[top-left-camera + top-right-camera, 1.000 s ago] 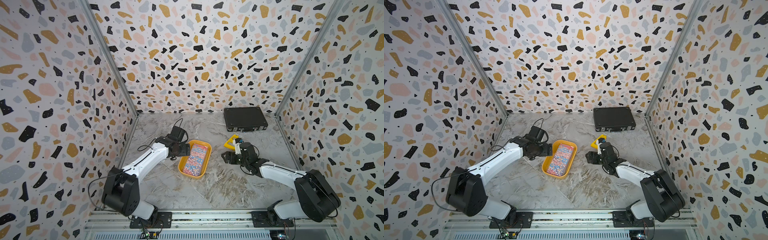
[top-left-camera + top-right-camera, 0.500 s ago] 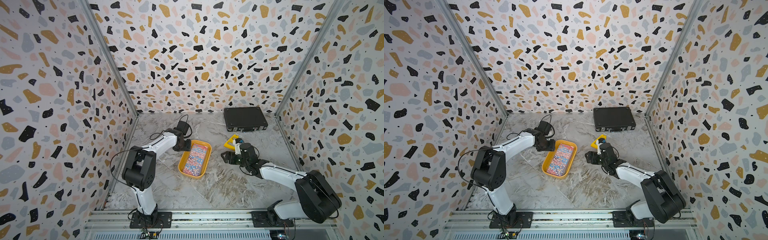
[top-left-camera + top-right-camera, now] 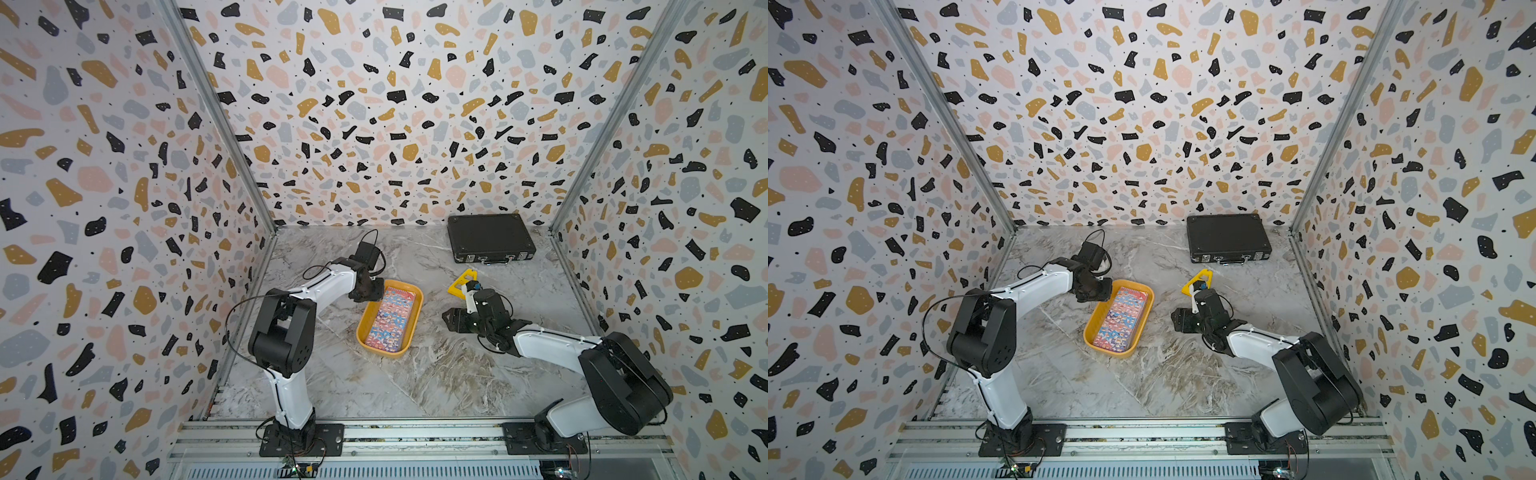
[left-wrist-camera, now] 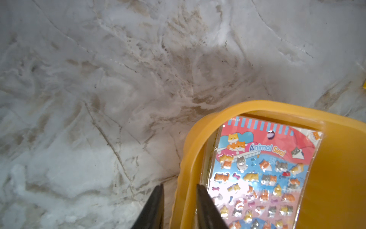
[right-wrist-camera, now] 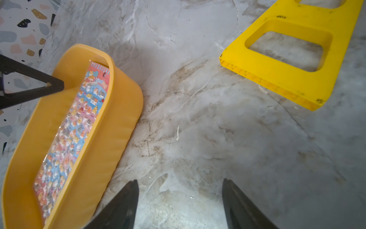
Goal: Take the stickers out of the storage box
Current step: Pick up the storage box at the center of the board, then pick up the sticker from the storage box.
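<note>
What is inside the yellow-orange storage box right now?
A glossy cartoon-animal sticker sheet lies flat inside the storage box, covering most of its floor. Anything beneath that sheet is hidden.

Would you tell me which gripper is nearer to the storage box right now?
Left. The left gripper straddles a wall of the storage box; the right gripper is apart from it, open over the table.

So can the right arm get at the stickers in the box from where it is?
Probably yes: the right gripper is open beside the lidless storage box, stickers lie exposed, and the left gripper only pinches one rim.
</note>
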### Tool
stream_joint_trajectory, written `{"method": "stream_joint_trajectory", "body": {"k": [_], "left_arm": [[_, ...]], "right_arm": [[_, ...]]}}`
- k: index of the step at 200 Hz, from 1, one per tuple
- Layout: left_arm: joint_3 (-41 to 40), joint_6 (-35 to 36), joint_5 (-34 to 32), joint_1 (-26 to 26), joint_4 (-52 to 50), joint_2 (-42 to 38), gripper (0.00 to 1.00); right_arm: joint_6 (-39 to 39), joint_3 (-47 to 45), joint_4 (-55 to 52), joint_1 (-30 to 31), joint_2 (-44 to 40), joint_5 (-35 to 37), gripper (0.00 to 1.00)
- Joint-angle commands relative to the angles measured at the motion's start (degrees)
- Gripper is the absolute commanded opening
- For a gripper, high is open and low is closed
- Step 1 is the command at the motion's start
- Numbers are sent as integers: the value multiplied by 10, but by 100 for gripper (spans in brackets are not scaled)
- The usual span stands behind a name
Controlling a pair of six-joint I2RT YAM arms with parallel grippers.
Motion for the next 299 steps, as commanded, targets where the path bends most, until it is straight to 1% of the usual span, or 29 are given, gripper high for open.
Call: {"method": "stream_joint_trajectory", "body": {"k": [1, 11, 23, 37, 62, 78, 94, 108, 116, 127, 137, 154, 162, 174, 183, 204, 220, 241, 262, 281, 299], "left_arm": [[-1, 4, -9, 1, -5, 5, 15], [-3, 4, -9, -1, -2, 4, 9], [-3, 5, -17, -5, -1, 2, 6], [-4, 5, -31, -12, -3, -1, 0], [-6, 0, -55, -24, 0, -11, 0], [-18, -16, -59, -28, 21, -29, 0], [-54, -58, -63, -32, 73, -62, 0], [-92, -95, -65, -40, 134, -95, 0], [-111, -113, -76, -48, 161, -111, 0], [-135, -125, -95, -64, 201, -128, 0], [-149, -139, -115, -75, 217, -139, 0], [-182, -162, -131, -85, 290, -154, 0], [-201, -172, -142, -88, 322, -161, 0], [-233, -182, -148, -93, 376, -170, 0], [-249, -189, -157, -97, 402, -175, 0], [-269, -172, -190, -114, 445, -184, 0], [-290, -166, -199, -119, 479, -192, 0], [-312, -151, -222, -128, 509, -210, 0], [-316, -129, -260, -142, 507, -223, 0], [-319, -111, -280, -153, 511, -230, 0], [-320, -104, -285, -160, 514, -231, 0]], "right_arm": [[-20, 6, -1, 3, -13, 21, 71], [-22, 2, 3, 3, -15, 26, 71], [-22, -2, 7, 3, -19, 32, 71], [-21, -4, 8, 3, -22, 39, 71], [-22, -4, -1, 3, -29, 53, 71], [-22, 3, -25, 3, -39, 76, 71], [-14, 15, -77, 2, -69, 116, 71], [22, 46, -176, 2, -108, 138, 72], [33, 60, -211, 1, -131, 124, 72], [46, 71, -230, 1, -164, 92, 71], [61, 78, -235, 1, -191, 66, 70], [83, 85, -236, 2, -226, 27, 66], [92, 84, -220, 5, -231, -9, 63], [104, 85, -191, 16, -218, -65, 59], [105, 96, -189, 32, -199, -92, 56], [81, 124, -203, 77, -146, -105, 51], [69, 138, -201, 101, -118, -100, 49], [61, 159, -214, 108, -84, -81, 48], [44, 192, -256, 108, -49, -42, 48], [30, 209, -257, 109, -24, -24, 49], [17, 239, -277, 108, 8, -11, 50]]}}
